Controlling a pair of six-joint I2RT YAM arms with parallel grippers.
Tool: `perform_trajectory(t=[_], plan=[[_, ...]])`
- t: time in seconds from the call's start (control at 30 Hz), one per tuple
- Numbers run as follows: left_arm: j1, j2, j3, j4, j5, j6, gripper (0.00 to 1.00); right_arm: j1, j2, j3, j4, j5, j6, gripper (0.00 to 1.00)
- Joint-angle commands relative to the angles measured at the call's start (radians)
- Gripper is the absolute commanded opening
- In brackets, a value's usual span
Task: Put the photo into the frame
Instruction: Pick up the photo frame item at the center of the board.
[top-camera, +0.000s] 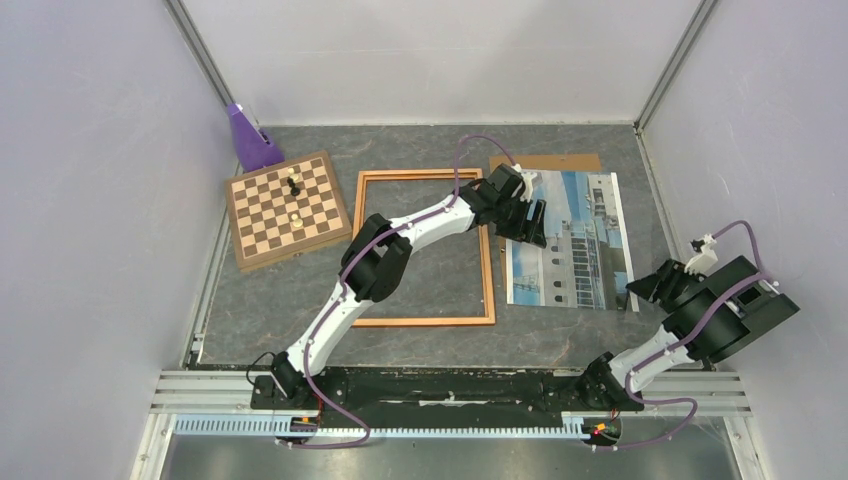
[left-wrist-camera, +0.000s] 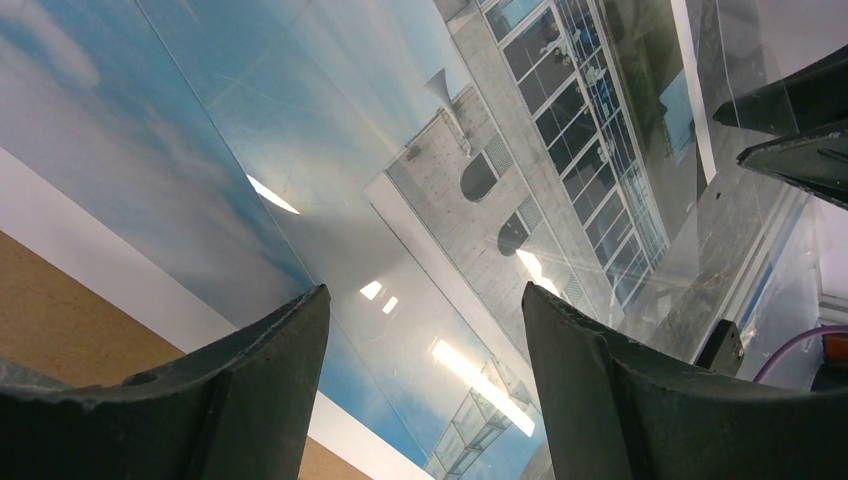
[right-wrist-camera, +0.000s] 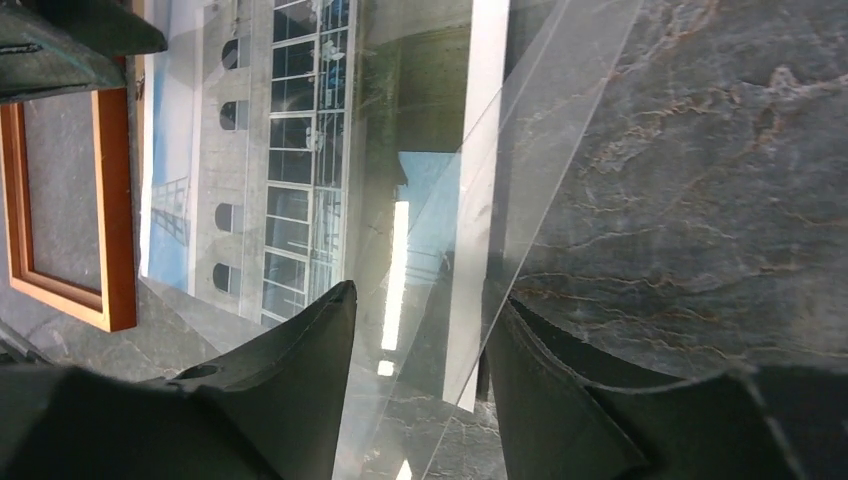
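The photo lies face up on the table, right of the orange-brown frame, which lies flat with bare table inside it. A clear sheet lies skewed over the photo. My left gripper hovers open over the photo's upper left part; in the left wrist view nothing is between its fingers, with the photo below. My right gripper is open at the photo's lower right corner; in the right wrist view the clear sheet's edge runs between its fingers. The photo and a frame rail show there too.
A brown hardboard panel sticks out from under the photo's far edge, and also shows in the left wrist view. A chessboard with a few pieces lies at the back left, a purple object behind it. Walls enclose the table.
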Motion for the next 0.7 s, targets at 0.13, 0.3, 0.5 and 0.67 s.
perform_trajectory(t=[0.13, 0.3, 0.5, 0.67], plan=[[-0.012, -0.030, -0.049, -0.106, -0.050, 0.060, 0.78, -0.069, -0.036, -0.015, 0.096, -0.010, 0.150, 0.43], [-0.012, -0.033, -0.049, -0.106, -0.050, 0.061, 0.78, -0.077, -0.008, -0.012, 0.070, -0.041, 0.135, 0.33], [-0.010, -0.040, -0.045, -0.108, -0.057, 0.070, 0.79, -0.080, -0.010, 0.007, 0.048, -0.058, 0.128, 0.22], [-0.005, -0.047, -0.019, -0.124, -0.059, 0.083, 0.81, -0.083, -0.012, 0.050, 0.005, -0.074, 0.115, 0.14]])
